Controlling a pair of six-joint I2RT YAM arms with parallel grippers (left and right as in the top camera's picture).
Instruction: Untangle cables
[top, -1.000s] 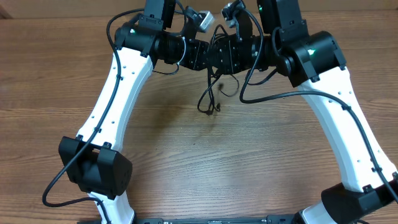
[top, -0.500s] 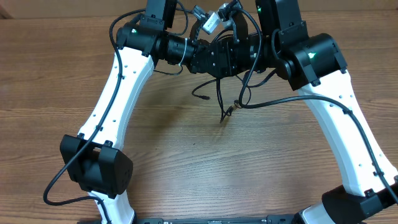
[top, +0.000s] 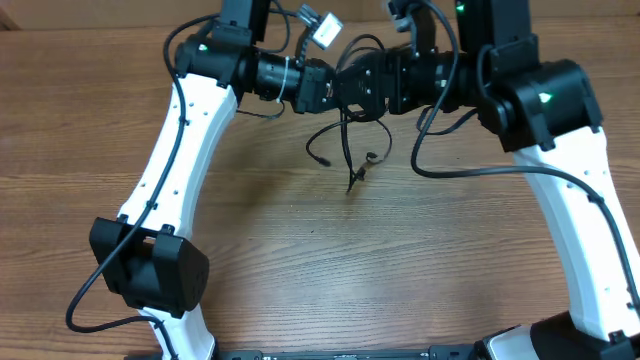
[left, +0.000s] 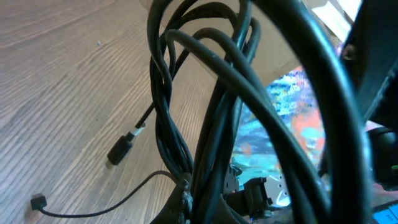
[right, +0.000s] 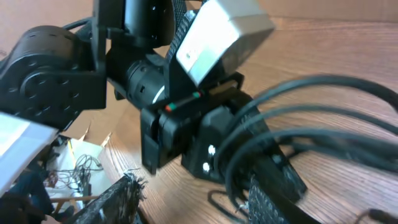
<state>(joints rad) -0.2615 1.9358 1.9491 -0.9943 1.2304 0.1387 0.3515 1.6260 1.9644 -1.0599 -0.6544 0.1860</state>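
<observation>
The cables (top: 347, 140) are a bunch of thin black cords hanging from my left gripper (top: 335, 85) at the back centre, and their loose plug ends (top: 352, 182) hang above the wooden table (top: 300, 260). In the left wrist view the cables (left: 168, 112) rise as a tangled loop out of the left gripper (left: 205, 205), which is shut on them. Two plugs (left: 119, 149) hang above the wood. My right gripper (top: 372, 78) faces the left one closely. Its jaws (right: 193, 199) stand open, and strands of the cables (right: 311, 118) pass beside its right finger (right: 273, 193).
Thick black wires (top: 450, 165) belonging to the arms loop over the table at the right. The left arm's base joint (top: 150, 270) sits at the front left. Beyond the table edge in the right wrist view lies white clutter with thin wires (right: 74, 165).
My right gripper has opened and let go of the cables, and the right arm has risen a little. The bunch now hangs from the left gripper alone.
</observation>
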